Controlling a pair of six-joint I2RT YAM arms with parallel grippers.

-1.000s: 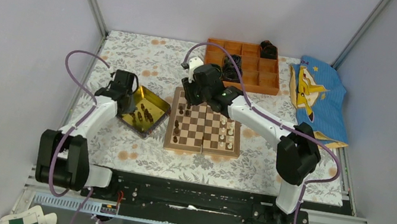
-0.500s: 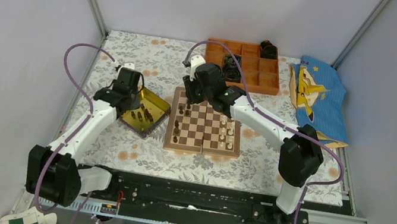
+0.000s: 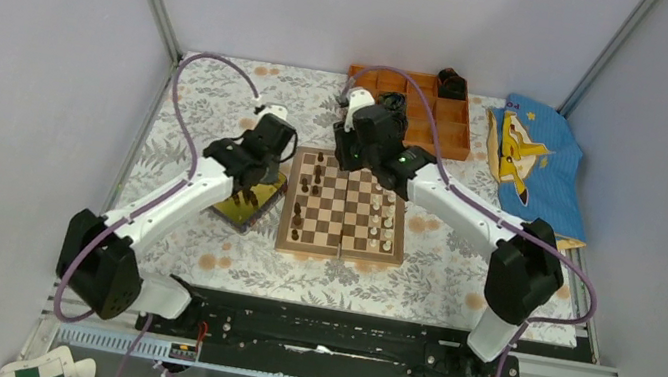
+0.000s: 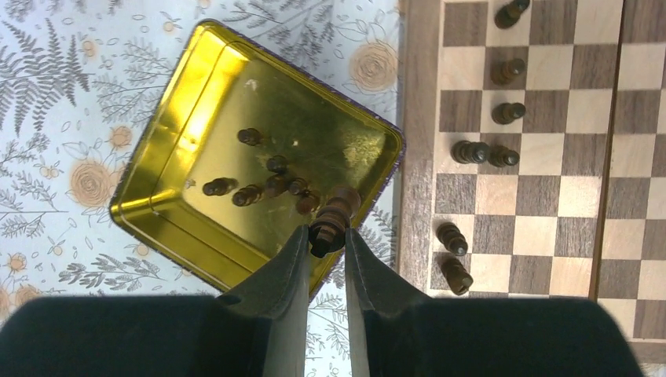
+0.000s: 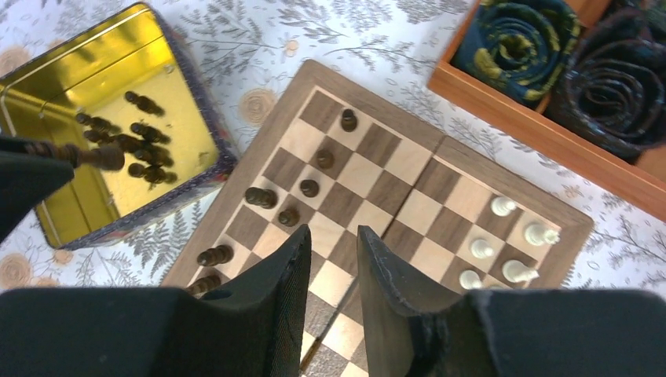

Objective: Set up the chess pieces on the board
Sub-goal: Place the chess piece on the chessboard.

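Left wrist view: the left pincer [image 4: 324, 237] pinches a small dark brown wooden chess piece [image 4: 336, 215]; the square checked wooden board [image 4: 542, 236] lies to its right. Over there, the right pincer [image 5: 334, 245] is slightly spread, empty.

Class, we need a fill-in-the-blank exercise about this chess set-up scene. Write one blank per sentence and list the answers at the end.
1. The left hand is shut on a ____ chess piece.
2. More loose pieces lie inside the ____ tray.
3. The right hand hovers over the chessboard holding ____.
4. Opposite the dark chessmen on the chessboard stand the ____ chessmen.

Missing words: dark; gold; nothing; cream.
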